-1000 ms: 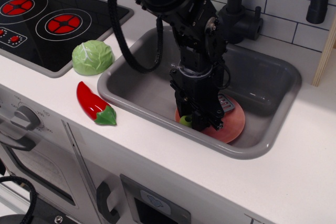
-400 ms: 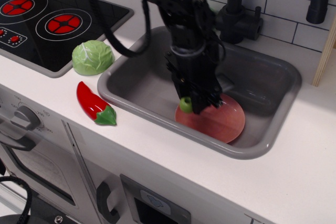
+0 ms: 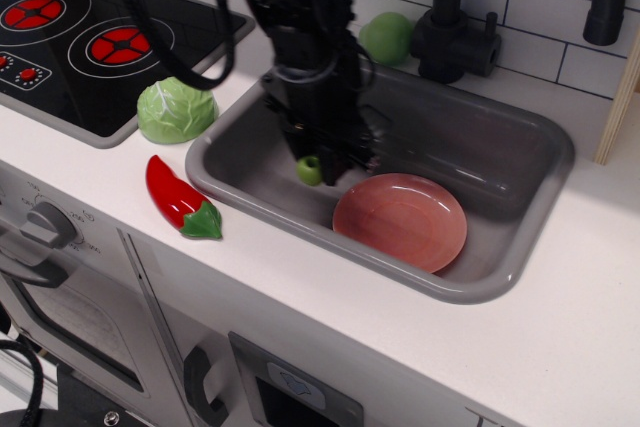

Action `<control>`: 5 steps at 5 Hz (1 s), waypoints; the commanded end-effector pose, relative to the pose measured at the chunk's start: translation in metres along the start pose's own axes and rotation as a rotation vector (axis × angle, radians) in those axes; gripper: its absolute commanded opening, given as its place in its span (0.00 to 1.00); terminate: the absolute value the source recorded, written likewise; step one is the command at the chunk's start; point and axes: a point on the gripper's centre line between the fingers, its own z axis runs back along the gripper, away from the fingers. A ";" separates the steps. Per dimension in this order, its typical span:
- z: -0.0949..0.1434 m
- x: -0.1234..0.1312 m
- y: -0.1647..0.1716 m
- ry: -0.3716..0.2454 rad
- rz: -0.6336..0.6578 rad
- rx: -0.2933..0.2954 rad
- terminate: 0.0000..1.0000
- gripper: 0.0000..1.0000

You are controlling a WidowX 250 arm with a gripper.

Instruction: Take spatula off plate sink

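The salmon-pink plate [image 3: 400, 219] lies bare in the right front of the grey sink [image 3: 520, 247]. My gripper [image 3: 330, 159] is shut on the spatula and holds it above the sink floor, left of the plate. The spatula's lime-green handle end [image 3: 309, 170] sticks out at the gripper's left; its dark blade is mostly hidden behind the fingers.
A green cabbage [image 3: 176, 109] and a red chili pepper [image 3: 181, 199] lie on the counter left of the sink. The black stovetop [image 3: 90, 42] is at far left. A black faucet [image 3: 470, 17] and a green ball [image 3: 386, 37] stand behind the sink.
My gripper has lifted the spatula off the plate and carried it left and up. The plate is now uncovered.
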 end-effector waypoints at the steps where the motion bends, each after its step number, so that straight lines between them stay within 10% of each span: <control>1: 0.005 -0.002 0.030 0.005 0.130 0.036 0.00 0.00; 2: -0.001 0.000 0.030 0.004 0.195 0.068 0.00 0.00; 3: -0.008 0.002 0.028 0.054 0.282 0.068 0.00 1.00; 5: 0.024 0.014 0.022 -0.054 0.311 0.053 0.00 1.00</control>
